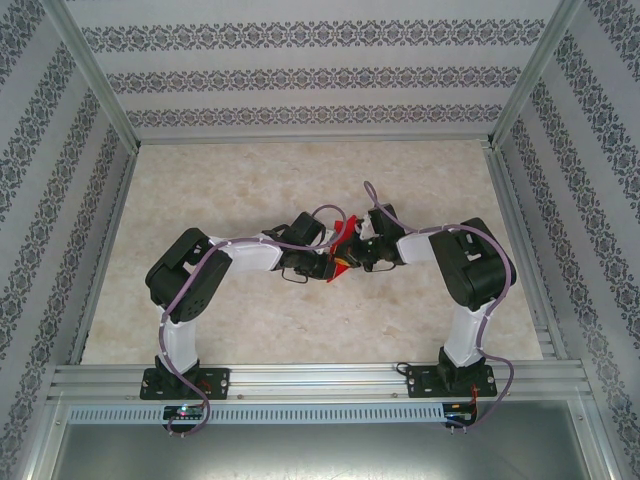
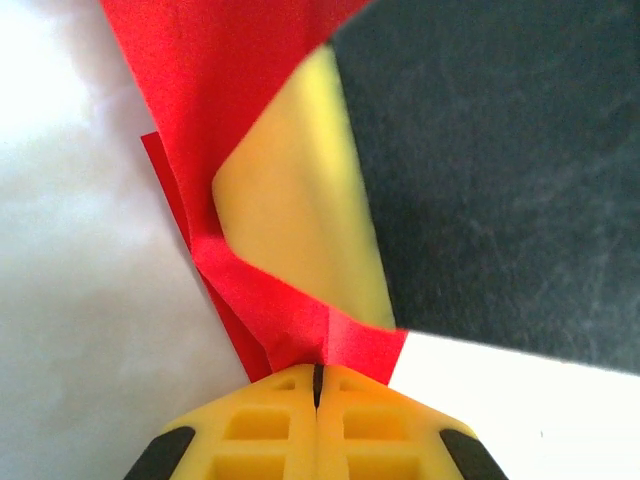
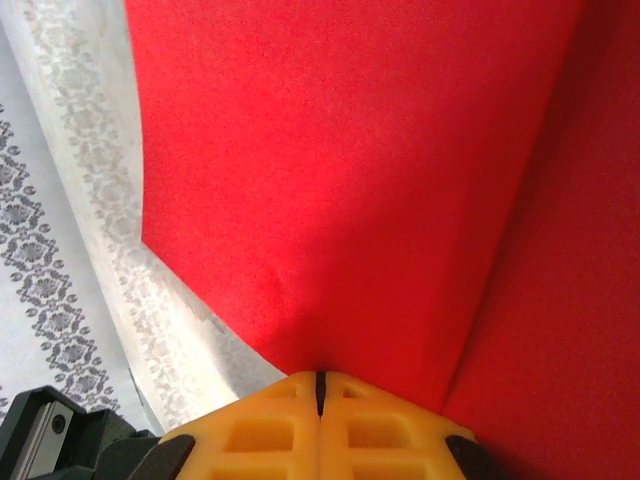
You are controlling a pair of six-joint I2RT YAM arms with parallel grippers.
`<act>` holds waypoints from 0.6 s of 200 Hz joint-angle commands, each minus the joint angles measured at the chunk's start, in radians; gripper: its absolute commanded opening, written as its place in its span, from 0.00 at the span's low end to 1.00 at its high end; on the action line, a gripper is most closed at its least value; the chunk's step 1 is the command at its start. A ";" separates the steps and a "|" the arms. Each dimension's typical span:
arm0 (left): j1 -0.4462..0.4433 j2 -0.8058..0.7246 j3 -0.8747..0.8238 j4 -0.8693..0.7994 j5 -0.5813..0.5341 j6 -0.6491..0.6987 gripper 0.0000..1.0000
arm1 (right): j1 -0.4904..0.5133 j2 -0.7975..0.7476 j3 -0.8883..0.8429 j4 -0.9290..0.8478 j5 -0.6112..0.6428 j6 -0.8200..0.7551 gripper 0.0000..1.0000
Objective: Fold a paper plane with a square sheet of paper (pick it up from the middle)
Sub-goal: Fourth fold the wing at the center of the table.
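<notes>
Both arms met over the middle of the surface (image 1: 300,180), w/ the sheet of paper (image 1: 341,243) pinched between them and apparently still resting on it. The left gripper (image 2: 317,372) was fully shut, its 2 yellow tips pressed together on a bunched corner of the red paper, where at least 2 layers overlapped, so a fold was prob. already in. The right gripper (image 3: 320,378) was likewise closed tight on an edge of the sheet, and from its wrist cam the paper (image 3: 330,180) fanned up and away as 1 broad smooth panel w/ a crease running off to the right. In the top view the left gripper (image 1: 322,264) and right gripper (image 1: 354,256) sat just beside each other, nearly tip to tip. Holding the sheet from 2 sides like this likely served to hold it in place on the surface so a crease could be lined up and pressed. No finished dart shape was visible yet; the task looked partway through.
</notes>
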 commanded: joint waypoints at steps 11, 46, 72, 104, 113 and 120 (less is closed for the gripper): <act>0.004 0.069 -0.054 -0.202 -0.157 0.063 0.05 | -0.043 0.031 0.057 -0.066 0.099 -0.030 0.05; 0.004 0.072 -0.071 -0.207 -0.151 0.070 0.05 | -0.063 0.063 0.110 -0.098 0.113 -0.049 0.05; 0.004 0.073 -0.077 -0.206 -0.135 0.071 0.05 | -0.078 0.089 0.143 -0.120 0.123 -0.067 0.05; 0.004 0.079 -0.084 -0.209 -0.118 0.079 0.04 | -0.101 0.101 0.170 -0.148 0.140 -0.088 0.05; 0.004 0.078 -0.083 -0.212 -0.116 0.082 0.05 | -0.106 0.109 0.183 -0.153 0.137 -0.091 0.05; 0.004 0.078 -0.085 -0.216 -0.118 0.086 0.04 | -0.108 0.114 0.191 -0.154 0.135 -0.090 0.06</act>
